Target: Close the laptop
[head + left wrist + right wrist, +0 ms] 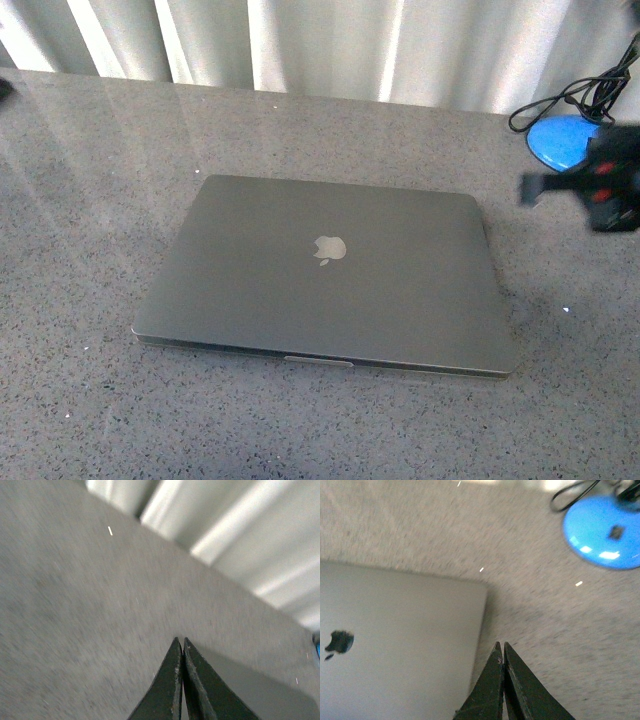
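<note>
Though blurred, grey speckled table (pixel 90 200) bears shut laptop (pixel 330 275); curtains (pixel 330 45) behind.

left gripper (pixel 181 645) jaws closed, right gripper (pixel 501 649) likewise

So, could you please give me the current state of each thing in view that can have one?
laptop: closed, lid flat down with the logo facing up, lying on the table.
left gripper: shut, holding nothing, over bare table.
right gripper: shut, holding nothing, just off the laptop's edge.
blue disc: lying on the table, black cable beside it.
</note>
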`<state>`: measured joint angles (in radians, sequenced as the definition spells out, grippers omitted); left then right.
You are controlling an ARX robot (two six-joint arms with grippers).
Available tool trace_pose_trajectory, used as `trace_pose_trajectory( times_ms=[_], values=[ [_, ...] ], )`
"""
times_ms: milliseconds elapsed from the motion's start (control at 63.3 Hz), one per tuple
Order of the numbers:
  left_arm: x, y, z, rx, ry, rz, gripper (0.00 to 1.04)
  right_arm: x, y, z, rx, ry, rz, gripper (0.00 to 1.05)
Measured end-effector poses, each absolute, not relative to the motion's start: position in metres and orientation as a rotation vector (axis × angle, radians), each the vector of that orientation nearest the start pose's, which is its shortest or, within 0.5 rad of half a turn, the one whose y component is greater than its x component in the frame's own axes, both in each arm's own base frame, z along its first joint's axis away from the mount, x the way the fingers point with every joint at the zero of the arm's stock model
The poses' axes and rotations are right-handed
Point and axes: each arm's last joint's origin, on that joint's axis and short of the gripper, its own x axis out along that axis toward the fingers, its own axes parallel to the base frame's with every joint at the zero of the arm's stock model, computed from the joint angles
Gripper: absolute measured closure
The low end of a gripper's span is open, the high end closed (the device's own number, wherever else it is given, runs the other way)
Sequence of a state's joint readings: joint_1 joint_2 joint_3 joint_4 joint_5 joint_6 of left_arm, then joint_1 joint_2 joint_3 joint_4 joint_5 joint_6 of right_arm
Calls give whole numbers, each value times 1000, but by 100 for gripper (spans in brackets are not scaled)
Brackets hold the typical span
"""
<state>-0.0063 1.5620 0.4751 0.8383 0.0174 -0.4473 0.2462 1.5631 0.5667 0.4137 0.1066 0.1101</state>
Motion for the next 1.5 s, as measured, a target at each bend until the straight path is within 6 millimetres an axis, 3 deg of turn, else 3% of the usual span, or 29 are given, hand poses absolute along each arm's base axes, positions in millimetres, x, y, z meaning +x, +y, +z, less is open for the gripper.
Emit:
trace_pose_trajectory(
  times_ms=[111, 221, 363, 411, 553, 663, 711, 979, 1263, 1500],
  values=[
    [264, 4, 177, -427, 150, 50, 81, 256, 45, 172, -50, 439, 1, 100],
    [263, 4, 176, -420, 156, 45, 62, 242, 40, 189, -87, 359, -11, 79],
    [262, 3, 173, -397, 159, 40, 38, 241, 39, 185, -104, 369, -8, 53],
    [259, 2, 170, -311, 87, 24, 46, 241, 39, 182, -79, 305, 3, 56],
    [236, 1, 160, -96, 23, 3, 71, 220, 29, 176, -24, 41, 10, 83],
    [216, 0, 162, -40, 10, 2, 93, 203, 21, 178, -20, 4, 4, 104],
    [208, 0, 163, -30, 8, 2, 101, 196, 19, 176, -17, 10, 5, 104],
    [178, 0, 162, -13, 14, 2, 101, 169, 5, 160, -14, 24, 23, 104],
    [150, 0, 163, -8, 13, 2, 101, 146, 0, 166, -11, 3, 2, 104],
    [138, 0, 168, -8, -6, 2, 101, 134, 0, 171, -11, -14, 1, 104]
  ],
)
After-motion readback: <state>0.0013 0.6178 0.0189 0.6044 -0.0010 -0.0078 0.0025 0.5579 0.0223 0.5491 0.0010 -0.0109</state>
